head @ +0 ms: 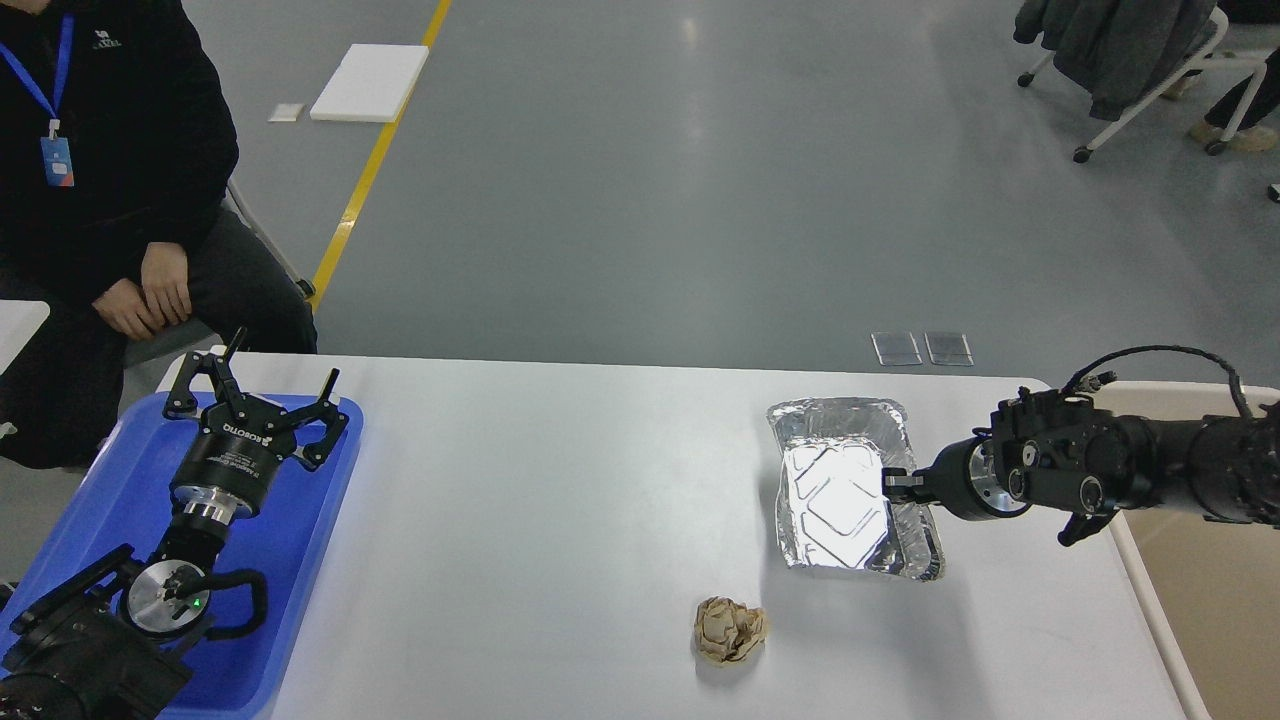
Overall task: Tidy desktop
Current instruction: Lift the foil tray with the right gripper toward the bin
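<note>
The white desktop [560, 500] spans the view. A shiny foil tray [850, 490] sits at its right side, its right part slightly raised. My right gripper [893, 483] comes in from the right and is shut on the foil tray's right rim. A crumpled brown paper ball [731, 630] lies near the front edge, left of and below the foil tray. My left gripper [262, 395] is open and empty, held above the blue plastic tray [300, 560] at the left end.
A beige rimmed bin [1200, 600] stands off the desktop's right end, under my right arm. A seated person in black [110, 180] is at the back left. Chairs stand on the grey floor at the far right.
</note>
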